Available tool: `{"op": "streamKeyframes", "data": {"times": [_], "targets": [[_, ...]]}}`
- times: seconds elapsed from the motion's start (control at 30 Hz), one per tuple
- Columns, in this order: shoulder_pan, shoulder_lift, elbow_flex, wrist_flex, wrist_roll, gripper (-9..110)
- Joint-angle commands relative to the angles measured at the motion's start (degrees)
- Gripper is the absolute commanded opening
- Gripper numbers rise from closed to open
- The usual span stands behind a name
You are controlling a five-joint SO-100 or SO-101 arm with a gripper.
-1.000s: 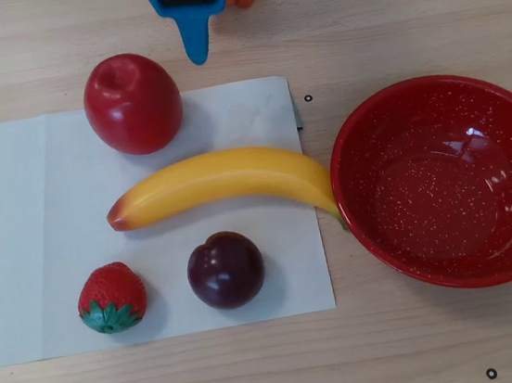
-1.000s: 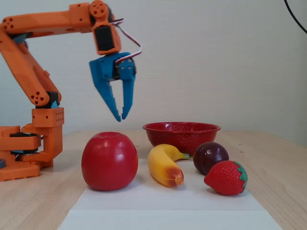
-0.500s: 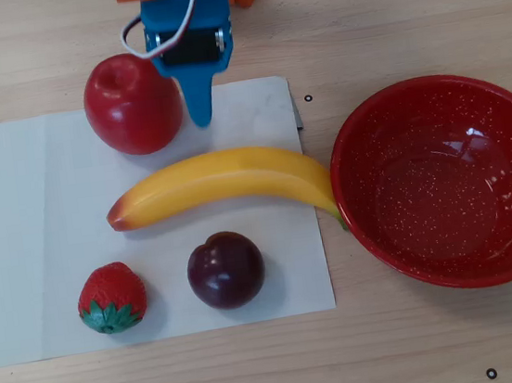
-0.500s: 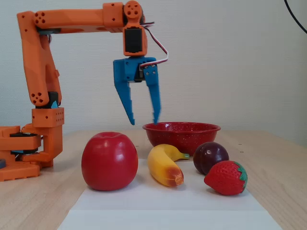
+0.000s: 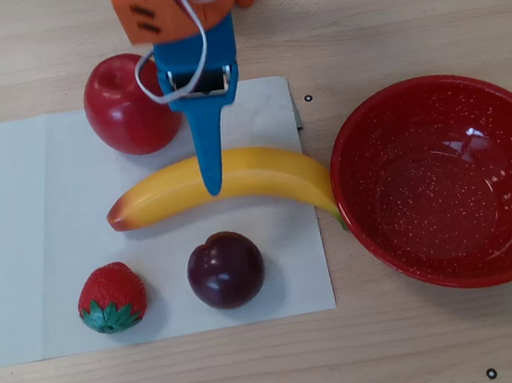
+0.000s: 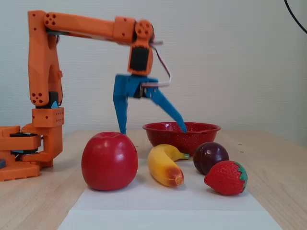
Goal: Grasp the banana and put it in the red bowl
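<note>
The yellow banana [image 5: 254,175] lies on white paper, its orange-red tip to the left and its green stem touching the red bowl [image 5: 352,124] at the right of the overhead view. In the fixed view the banana [image 6: 163,165] points its orange tip at the camera, with the bowl [image 6: 192,136] behind it. My gripper [image 6: 153,130] has blue fingers spread wide open and is empty. It hangs above the banana's middle. In the overhead view the gripper [image 5: 204,137] shows one long finger whose tip lies over the banana; the other finger is hidden under the wrist.
A red apple [image 5: 124,109] sits just behind the banana, close to the gripper's left side in the overhead view. A dark plum [image 5: 225,270] and a strawberry [image 5: 112,298] lie in front of the banana. All rest on a white paper sheet [image 5: 18,230] on a wooden table.
</note>
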Motion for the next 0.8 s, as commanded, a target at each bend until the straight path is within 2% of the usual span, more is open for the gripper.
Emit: {"op": "streamKeyframes", "data": {"times": [0.0, 0.37, 0.77], "targets": [[3.1, 2.5, -1.9, -0.8, 1.9, 66], [3.8, -3.2, 0.2, -7.2, 2.1, 68], [2.0, -11.7, -6.0, -8.8, 2.5, 67]]}}
